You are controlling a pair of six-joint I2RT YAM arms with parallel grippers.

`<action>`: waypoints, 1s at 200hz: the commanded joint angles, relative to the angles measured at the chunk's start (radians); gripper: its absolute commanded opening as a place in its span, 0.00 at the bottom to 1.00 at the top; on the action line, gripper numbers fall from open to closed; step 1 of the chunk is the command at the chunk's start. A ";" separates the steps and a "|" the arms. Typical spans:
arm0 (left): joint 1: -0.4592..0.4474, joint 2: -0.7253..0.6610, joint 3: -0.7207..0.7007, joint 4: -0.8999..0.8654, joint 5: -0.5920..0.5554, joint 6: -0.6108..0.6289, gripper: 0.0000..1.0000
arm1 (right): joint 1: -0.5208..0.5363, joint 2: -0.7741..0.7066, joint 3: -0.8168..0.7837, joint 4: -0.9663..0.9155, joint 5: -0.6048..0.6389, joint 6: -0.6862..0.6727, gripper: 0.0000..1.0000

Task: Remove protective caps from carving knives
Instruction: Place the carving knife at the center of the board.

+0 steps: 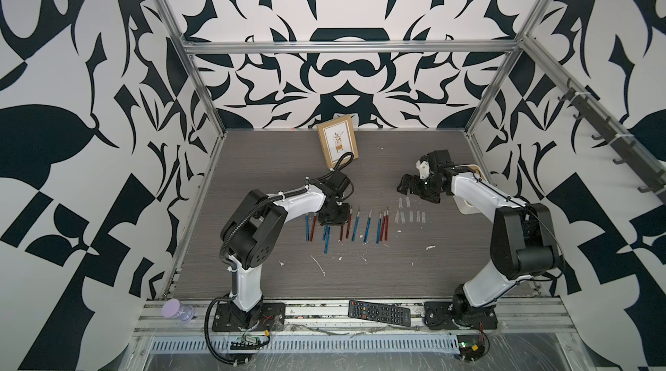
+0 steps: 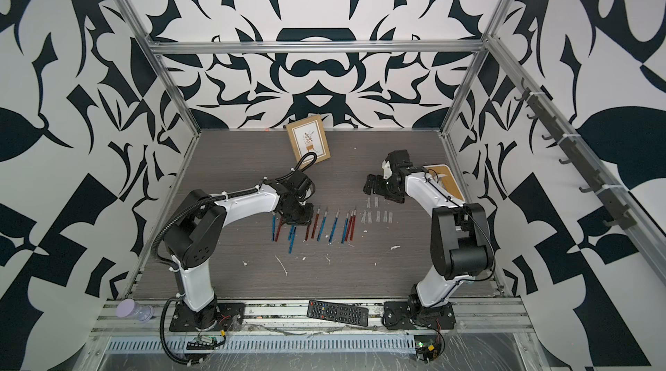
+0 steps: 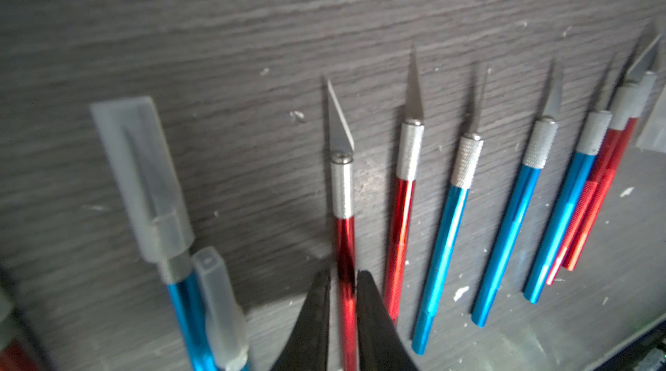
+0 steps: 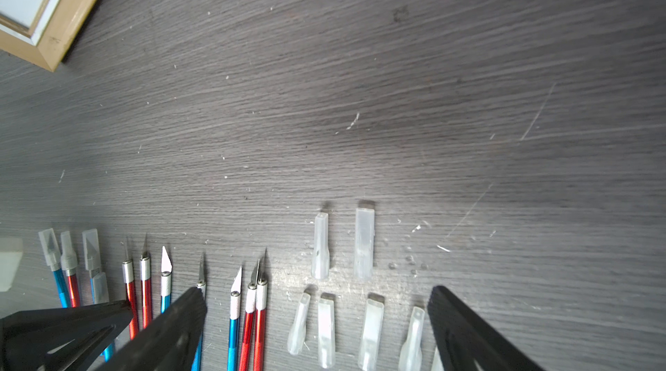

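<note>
Left claw (image 3: 344,273) straddles a bare red knife (image 3: 342,185); gripping or slack, I cannot tell. Right claw (image 4: 317,291) spread wide. I'd lift straight, sparing the other knives (image 3: 465,164).

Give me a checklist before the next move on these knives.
1. The red knife between the fingers of the left claw has a bare blade: ok.
2. Whether the left claw grips it: cannot tell.
3. The right claw is open and empty: ok.
4. The loose caps lie apart from the knives: ok.
5. Every blade uncapped: not ok; the blue knife nearby wears its cap.
</note>
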 commanded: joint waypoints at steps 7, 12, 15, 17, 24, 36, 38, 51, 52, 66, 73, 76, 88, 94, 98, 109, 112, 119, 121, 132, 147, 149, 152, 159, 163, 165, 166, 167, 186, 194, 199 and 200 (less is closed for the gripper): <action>-0.003 0.020 0.023 -0.038 -0.014 -0.004 0.21 | -0.004 -0.022 -0.003 0.013 -0.014 0.009 0.99; -0.003 0.020 0.024 -0.039 -0.014 -0.003 0.21 | -0.004 -0.021 -0.003 0.015 -0.014 0.010 0.99; -0.003 0.020 0.025 -0.039 -0.014 -0.003 0.22 | -0.004 -0.021 -0.003 0.015 -0.015 0.010 0.99; -0.003 0.020 0.026 -0.038 -0.013 -0.003 0.22 | -0.004 -0.021 -0.003 0.016 -0.016 0.010 0.99; -0.003 0.019 0.027 -0.041 -0.014 -0.002 0.22 | -0.004 -0.019 -0.003 0.017 -0.017 0.013 0.99; -0.003 0.016 0.031 -0.045 -0.015 -0.001 0.22 | -0.004 -0.019 -0.003 0.019 -0.019 0.014 0.99; -0.003 0.017 0.031 -0.046 -0.016 -0.001 0.22 | -0.003 -0.019 -0.003 0.018 -0.019 0.014 0.99; -0.003 0.012 0.036 -0.050 -0.016 0.000 0.23 | -0.004 -0.018 -0.004 0.020 -0.019 0.014 0.99; -0.003 0.012 0.036 -0.049 -0.016 0.001 0.23 | -0.004 -0.019 -0.003 0.020 -0.020 0.014 0.99; -0.003 0.005 0.040 -0.052 -0.016 0.001 0.24 | -0.004 -0.017 -0.001 0.021 -0.020 0.015 0.99; -0.003 0.001 0.042 -0.053 -0.017 0.001 0.24 | -0.004 -0.018 0.000 0.020 -0.022 0.015 0.99; -0.003 0.000 0.044 -0.054 -0.018 0.001 0.24 | -0.004 -0.018 0.000 0.020 -0.022 0.015 0.99; -0.003 -0.008 0.048 -0.059 -0.020 0.002 0.26 | -0.003 -0.016 0.003 0.021 -0.025 0.016 0.99; -0.003 -0.013 0.051 -0.061 -0.020 0.002 0.26 | -0.003 -0.016 0.004 0.020 -0.025 0.015 0.99; -0.003 -0.016 0.051 -0.062 -0.021 0.002 0.27 | -0.004 -0.016 0.004 0.020 -0.025 0.015 0.99; -0.003 -0.028 0.052 -0.063 -0.026 0.001 0.28 | -0.004 -0.016 0.006 0.020 -0.025 0.016 0.99; -0.003 -0.032 0.051 -0.064 -0.028 0.001 0.29 | -0.004 -0.016 0.006 0.021 -0.026 0.016 0.99; -0.004 -0.042 0.049 -0.062 -0.036 0.001 0.30 | -0.003 -0.016 0.007 0.020 -0.028 0.017 0.99; -0.003 -0.046 0.048 -0.062 -0.037 0.001 0.30 | -0.004 -0.016 0.007 0.022 -0.029 0.017 0.99; -0.004 -0.061 0.046 -0.061 -0.045 0.001 0.34 | -0.003 -0.016 0.007 0.021 -0.033 0.020 0.99; -0.004 -0.080 0.046 -0.065 -0.055 0.003 0.43 | -0.003 -0.016 0.007 0.024 -0.035 0.023 0.99; -0.003 -0.082 0.047 -0.066 -0.056 0.003 0.44 | -0.004 -0.016 0.008 0.025 -0.036 0.024 0.99; -0.003 -0.084 0.048 -0.068 -0.057 0.003 0.47 | -0.004 -0.016 0.007 0.024 -0.036 0.025 0.99; -0.003 -0.090 0.048 -0.072 -0.061 0.003 0.53 | -0.004 -0.016 0.008 0.026 -0.036 0.026 1.00; -0.003 -0.093 0.048 -0.074 -0.064 0.003 0.56 | -0.004 -0.016 0.008 0.027 -0.037 0.028 1.00; -0.004 -0.095 0.047 -0.076 -0.066 0.002 0.57 | -0.003 -0.016 0.008 0.027 -0.037 0.028 1.00; -0.003 -0.096 0.047 -0.076 -0.067 0.002 0.58 | -0.003 -0.016 0.007 0.028 -0.038 0.028 1.00; -0.003 -0.096 0.047 -0.076 -0.067 0.003 0.59 | -0.004 -0.015 0.007 0.028 -0.038 0.029 1.00; -0.003 -0.113 0.043 -0.085 -0.083 0.003 0.73 | -0.003 -0.018 0.009 0.029 -0.042 0.032 1.00; -0.003 -0.119 0.040 -0.090 -0.092 0.004 0.77 | -0.003 -0.018 0.009 0.030 -0.042 0.033 1.00; -0.003 -0.123 0.037 -0.094 -0.101 0.007 0.81 | -0.003 -0.018 0.010 0.030 -0.042 0.033 1.00; -0.003 -0.124 0.037 -0.095 -0.103 0.007 0.81 | -0.004 -0.018 0.011 0.030 -0.042 0.033 1.00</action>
